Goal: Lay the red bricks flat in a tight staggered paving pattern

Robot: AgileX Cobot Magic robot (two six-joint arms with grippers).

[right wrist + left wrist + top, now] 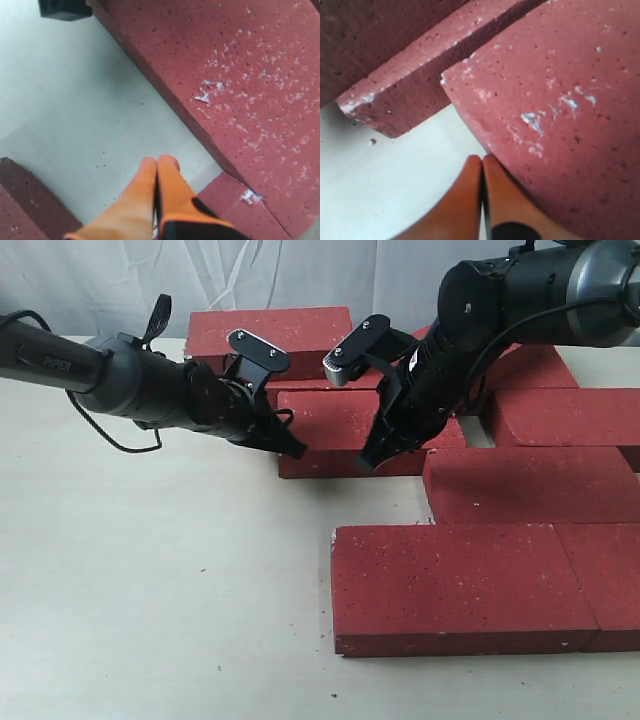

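Note:
Several red bricks lie flat on the white table. The middle brick [335, 425] [560, 100] [240, 75] has both grippers at it. My left gripper [297, 447] [481, 160] is shut and empty, its tips against that brick's left end near the front corner. My right gripper [371, 460] [159, 161] is shut and empty too, its tips high over the table near the brick's long front edge. Behind lies another brick [265, 330] [410, 75]. To the right of the right gripper is a brick [530, 485] [235, 205], with the front brick [450, 585] [20, 200] nearer the camera.
More bricks sit at the right: one [565, 415] beside the middle brick with a small gap, one [530, 365] behind it under the right arm, one [605, 580] abutting the front brick. Bare table [150, 570] spreads left and front. A white cloth hangs behind.

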